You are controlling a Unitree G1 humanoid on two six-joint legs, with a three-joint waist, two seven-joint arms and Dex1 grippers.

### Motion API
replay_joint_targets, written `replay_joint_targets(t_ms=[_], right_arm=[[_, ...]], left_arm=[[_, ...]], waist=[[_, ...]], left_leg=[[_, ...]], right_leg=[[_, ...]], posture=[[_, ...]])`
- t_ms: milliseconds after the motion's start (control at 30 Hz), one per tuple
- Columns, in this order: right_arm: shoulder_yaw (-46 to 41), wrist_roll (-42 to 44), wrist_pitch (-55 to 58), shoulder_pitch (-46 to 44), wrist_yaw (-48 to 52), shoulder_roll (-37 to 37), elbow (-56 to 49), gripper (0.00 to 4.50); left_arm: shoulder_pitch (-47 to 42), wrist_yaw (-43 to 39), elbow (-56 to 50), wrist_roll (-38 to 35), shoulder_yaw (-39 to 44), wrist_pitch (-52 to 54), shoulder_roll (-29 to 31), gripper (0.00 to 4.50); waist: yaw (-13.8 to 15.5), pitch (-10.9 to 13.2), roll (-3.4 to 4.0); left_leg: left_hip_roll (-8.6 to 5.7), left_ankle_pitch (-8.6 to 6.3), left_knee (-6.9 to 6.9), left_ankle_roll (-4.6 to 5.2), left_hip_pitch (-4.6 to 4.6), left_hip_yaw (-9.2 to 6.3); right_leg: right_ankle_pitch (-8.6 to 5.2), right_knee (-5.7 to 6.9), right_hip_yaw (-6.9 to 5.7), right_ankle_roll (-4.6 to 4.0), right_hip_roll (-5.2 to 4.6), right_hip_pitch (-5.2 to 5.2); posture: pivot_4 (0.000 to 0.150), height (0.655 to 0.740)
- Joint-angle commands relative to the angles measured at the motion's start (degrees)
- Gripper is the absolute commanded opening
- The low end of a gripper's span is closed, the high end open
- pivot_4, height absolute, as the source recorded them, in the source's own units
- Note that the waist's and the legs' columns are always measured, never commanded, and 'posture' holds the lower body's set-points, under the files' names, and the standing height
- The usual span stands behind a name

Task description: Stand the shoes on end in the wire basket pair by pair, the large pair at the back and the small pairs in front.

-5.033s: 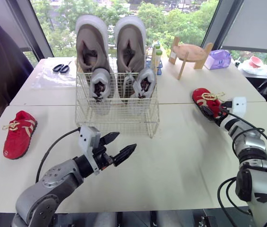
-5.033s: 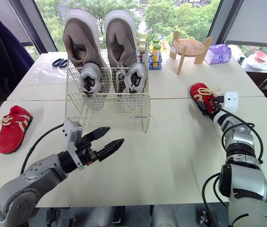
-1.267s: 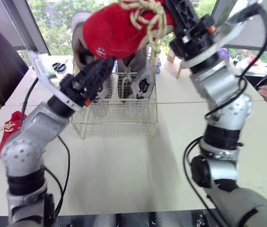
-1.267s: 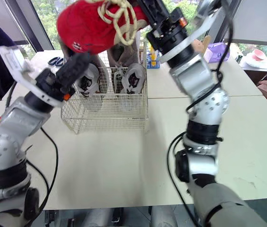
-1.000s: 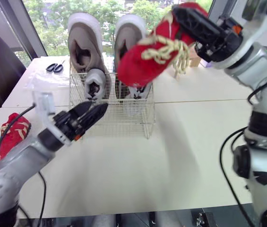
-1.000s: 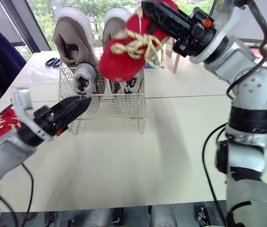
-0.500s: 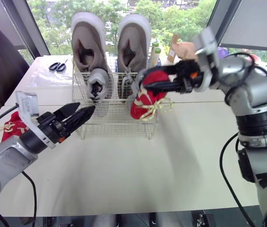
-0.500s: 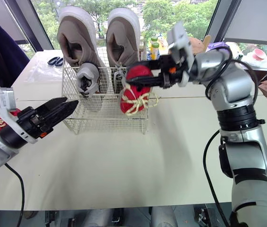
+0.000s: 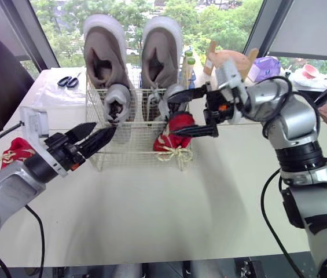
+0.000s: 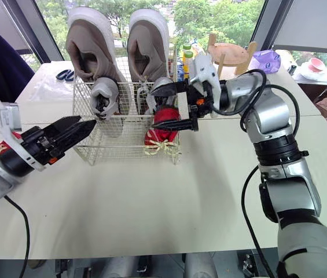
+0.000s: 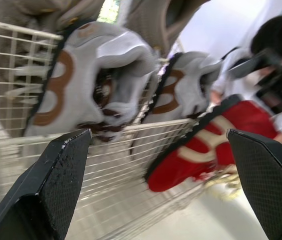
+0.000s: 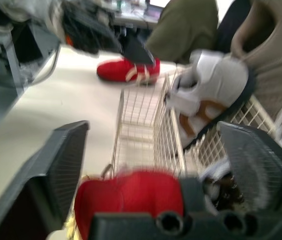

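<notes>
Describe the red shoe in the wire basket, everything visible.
The red shoe is small and fabric-looking, with cream side stripes, a dark sole and cream laces spilling through the wire at the bottom. It stands on end, leaning, in the front right corner of the wire basket, before a grey shoe. The open right tool brackets its upper end; contact is unclear.

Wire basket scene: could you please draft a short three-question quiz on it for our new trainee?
1. True or false: the right pincer is shut on the red shoe in the wire basket.
2. Where is the other red shoe? A: in the basket. B: on the table, to the robot's left of the basket. C: in the right pincer.
3. How many grey shoes stand in the basket?
Key: 1 false, it is open; 2 B; 3 two.
</notes>
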Motion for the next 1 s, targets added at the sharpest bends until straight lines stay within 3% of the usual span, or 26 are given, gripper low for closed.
replay_joint_targets(t_ms=[33, 200, 267, 333, 467, 600, 733, 933, 1000], right_arm=[[-5.8, 5.9, 5.0, -3.8, -0.5, -1.4, -3.8, 4.48], [-10.3, 12.4, 12.6, -7.1, -1.1, -2.8, -5.1, 4.48], [-10.2, 13.5, 14.7, -7.4, 0.0, -4.3, -6.3, 4.48], [-9.2, 13.0, 15.0, -7.3, 0.9, -5.6, -7.6, 4.48], [-6.5, 12.1, 15.5, -6.1, 4.3, -8.2, -10.9, 4.48], [-5.5, 11.7, 15.3, -4.7, 4.1, -8.4, -12.0, 4.48], [-6.1, 12.0, 15.5, -2.9, 1.6, -7.7, -13.7, 4.48], [-7.6, 12.8, 16.7, -0.3, -3.1, -7.8, -16.9, 4.48], [-8.4, 13.6, 17.4, 0.3, -4.6, -7.8, -17.9, 4.5]], left_arm=[[0.7, -1.3, 1.3, 2.7, 4.7, 0.3, 3.3, 4.5], [2.1, -0.2, 6.5, 6.5, 11.5, 2.2, 8.1, 4.5], [2.6, 1.2, 10.0, 11.7, 12.4, 4.3, 11.7, 4.5], [3.2, 2.9, 13.0, 17.2, 11.6, 7.3, 15.4, 4.5], [-5.0, 12.5, 26.2, 19.7, 4.4, 23.8, 23.4, 4.5], [-16.8, 14.2, 34.7, 22.4, -2.3, 31.5, 21.2, 4.5], [-25.7, 12.3, 43.7, 29.8, -7.6, 32.8, 18.4, 4.5], [-36.7, -0.8, 62.1, 44.3, -20.5, 25.3, 15.6, 4.5], [-42.5, -8.1, 72.0, 49.5, -25.0, 21.4, 13.8, 3.96]], waist=[[0.0, 0.0, 0.0], [0.0, 0.0, 0.01], [0.0, 0.0, 0.0], [0.0, 0.0, 0.01], [0.1, 0.0, 0.0], [0.2, 0.0, -0.02], [0.1, 0.0, -0.08], [0.1, 0.0, -0.09], [0.2, 0.0, -0.13]], left_leg=[[0.0, 0.0, -0.02, 0.0, 0.0, 0.0], [0.01, 0.0, -0.06, 0.0, 0.0, 0.0], [0.01, 0.0, -0.07, 0.0, 0.0, 0.0], [0.0, 0.0, -0.09, 0.0, 0.0, 0.0], [0.0, 0.0, -0.08, 0.0, 0.0, 0.01], [-0.04, 0.0, -0.07, 0.0, 0.01, 0.02], [-0.06, 0.05, -0.05, -0.08, 0.0, 0.01], [-0.05, 0.08, -0.07, -0.14, 0.0, 0.04], [-0.05, 0.11, -0.07, -0.18, 0.01, 0.04]], right_leg=[[0.0, 0.01, 0.0, 0.0, 0.0, -0.01], [0.0, 0.0, 0.0, -0.01, -0.04, -0.04], [-0.01, 0.0, -0.01, -0.01, -0.05, -0.05], [-0.01, -0.01, -0.01, -0.01, -0.06, -0.05], [0.0, 0.03, -0.02, 0.0, -0.03, -0.07], [0.11, 0.21, -0.07, 0.26, 0.11, -0.12], [0.13, 0.3, -0.08, 0.28, 0.1, -0.15], [0.13, 0.33, -0.08, 0.28, 0.11, -0.18], [0.13, 0.34, -0.1, 0.28, 0.13, -0.17]], posture=[[0.15, 0.74], [0.15, 0.74], [0.15, 0.74], [0.15, 0.74], [0.15, 0.74], [0.15, 0.74], [0.15, 0.74], [0.15, 0.74], [0.15, 0.74]])
